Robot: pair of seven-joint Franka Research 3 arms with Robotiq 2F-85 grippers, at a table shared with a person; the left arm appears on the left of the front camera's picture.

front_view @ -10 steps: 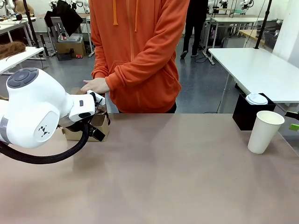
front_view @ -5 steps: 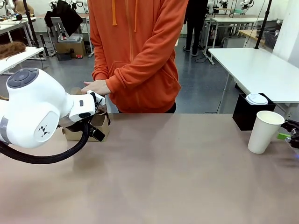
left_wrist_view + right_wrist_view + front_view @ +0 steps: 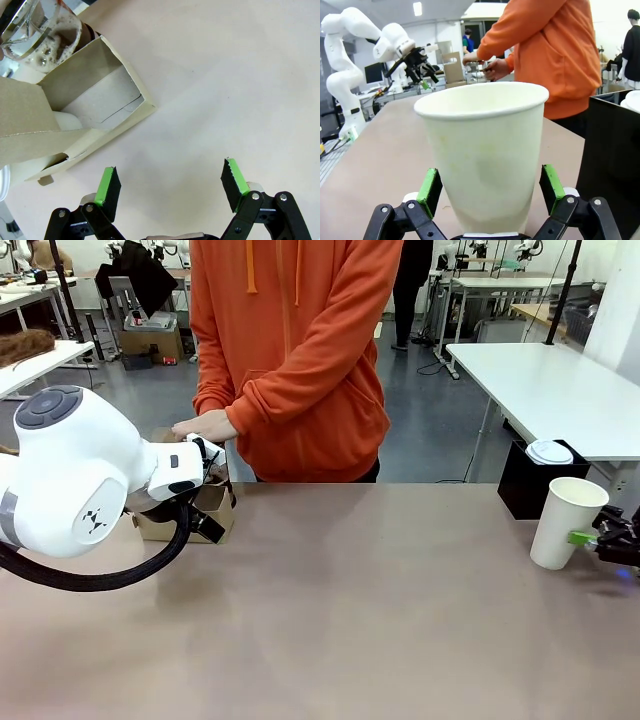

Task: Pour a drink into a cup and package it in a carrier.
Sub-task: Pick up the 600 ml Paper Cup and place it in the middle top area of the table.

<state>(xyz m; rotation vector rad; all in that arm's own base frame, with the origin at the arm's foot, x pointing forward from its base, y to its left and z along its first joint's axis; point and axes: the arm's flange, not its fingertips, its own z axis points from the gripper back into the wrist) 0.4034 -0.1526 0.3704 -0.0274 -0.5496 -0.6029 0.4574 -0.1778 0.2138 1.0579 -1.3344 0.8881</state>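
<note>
The left arm (image 3: 70,475) is bending over the carrier (image 3: 216,508) at 9 o'clock. Its wrist view is showing the left fingers (image 3: 107,187) wide open, holding nothing. The right fingers (image 3: 431,190) are standing open around the cup (image 3: 482,150) at 3 o'clock.

The cup (image 3: 482,150) was plain matt white paper, pretty dull looking. The carrier (image 3: 100,107) was raw brown cardboard, matt too. The glass pot (image 3: 42,30) was glossy with reflections, the left arm's shell (image 3: 75,475) shiny white plastic, the table (image 3: 350,620) smooth and dull, the hoodie (image 3: 300,350) soft orange cloth.
</note>
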